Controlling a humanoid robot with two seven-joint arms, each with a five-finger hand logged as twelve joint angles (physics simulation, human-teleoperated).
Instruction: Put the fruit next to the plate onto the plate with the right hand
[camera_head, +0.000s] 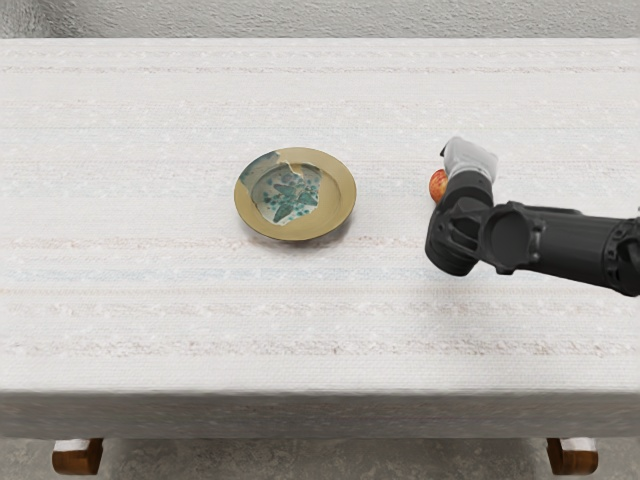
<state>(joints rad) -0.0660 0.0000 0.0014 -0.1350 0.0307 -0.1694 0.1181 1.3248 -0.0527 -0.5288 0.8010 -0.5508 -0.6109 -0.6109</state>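
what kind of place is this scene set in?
Likely a simulated dining-style tabletop setup: a long table under a pale woven cloth, wooden feet below, one gold-rimmed plate and a small red fruit by the right hand.

A plain, home-like dining setting: a long table (200, 340) under pale woven cloth, brown wooden feet (77, 456) at five and seven o'clock, a gold-rimmed teal-patterned ceramic plate (341, 196) near centre, grey speckled floor (300, 15) at six.
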